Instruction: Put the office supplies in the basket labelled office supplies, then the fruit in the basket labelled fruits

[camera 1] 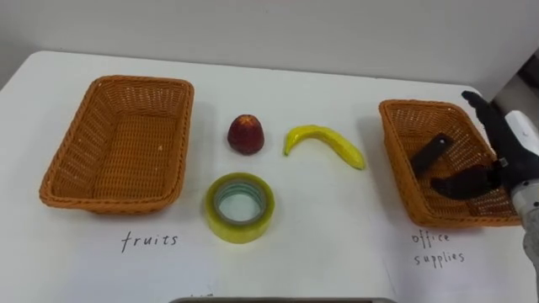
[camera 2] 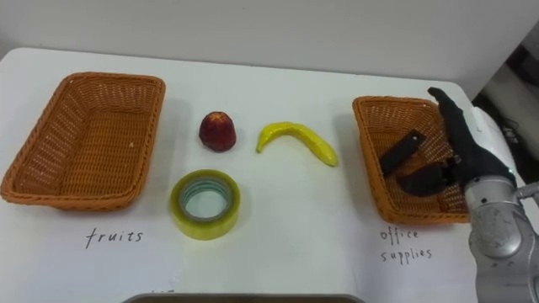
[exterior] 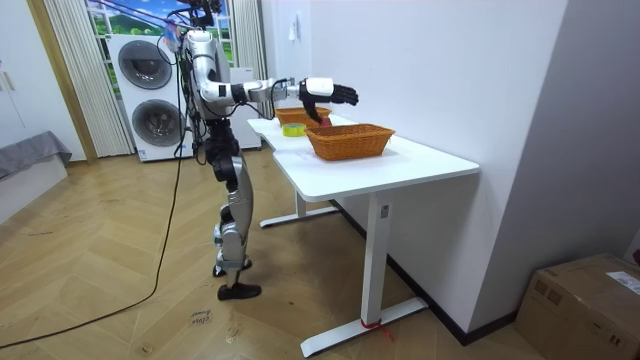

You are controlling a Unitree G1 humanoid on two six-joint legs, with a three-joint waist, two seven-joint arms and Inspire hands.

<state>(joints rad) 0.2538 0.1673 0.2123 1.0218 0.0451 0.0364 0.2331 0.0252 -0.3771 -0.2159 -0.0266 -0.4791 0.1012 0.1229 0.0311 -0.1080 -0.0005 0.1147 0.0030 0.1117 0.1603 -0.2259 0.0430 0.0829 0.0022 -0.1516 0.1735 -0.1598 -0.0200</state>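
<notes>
Table (camera 1: pixel 337 252), white, carries two wicker baskets near its ends: the left basket (camera 1: pixel 126 143) above the handwritten word fruits, the right basket (camera 1: pixel 402 135) above the words office supplies. Right hand (camera 2: pixel 470 156) hovers over the right basket, fingers straight and spread, thumb apart. Between the baskets lie the banana (camera 1: pixel 324 141), the yellow tape roll (camera 1: pixel 240 231) nearer the robot, and the red apple (camera 1: pixel 245 135), none touching. A dark oblong item (camera 1: pixel 431 153) lies inside the right basket.

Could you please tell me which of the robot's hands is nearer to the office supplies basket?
Right. The right hand hangs open over the right side of the office supplies basket, beside a dark object lying inside it.
</notes>
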